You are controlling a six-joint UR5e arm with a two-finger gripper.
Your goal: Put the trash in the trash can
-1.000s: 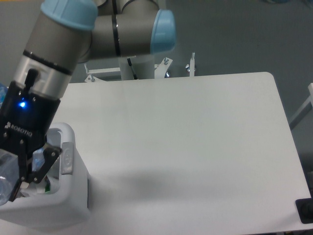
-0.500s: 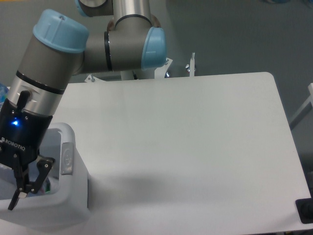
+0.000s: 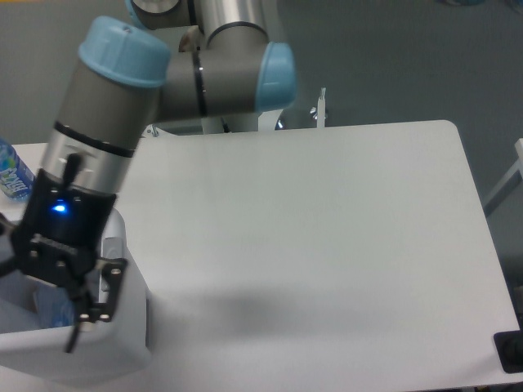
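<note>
The gripper (image 3: 45, 322) hangs spread and seemingly empty right over the trash can (image 3: 122, 343) at the table's (image 3: 327, 245) near-left corner, and the bottle (image 3: 51, 310), blurred, seems to lie inside just beneath the fingers.

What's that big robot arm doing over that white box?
The robot arm is putting trash into the trash can, the white bin at the table's left edge. Right now its gripper hangs over the bin's opening with its fingers spread open and nothing between them. Something clear and bluish lies down inside the bin, probably the plastic bottle, though it is hard to make out. Another bottle with a blue label stands behind the arm, untouched.
</note>
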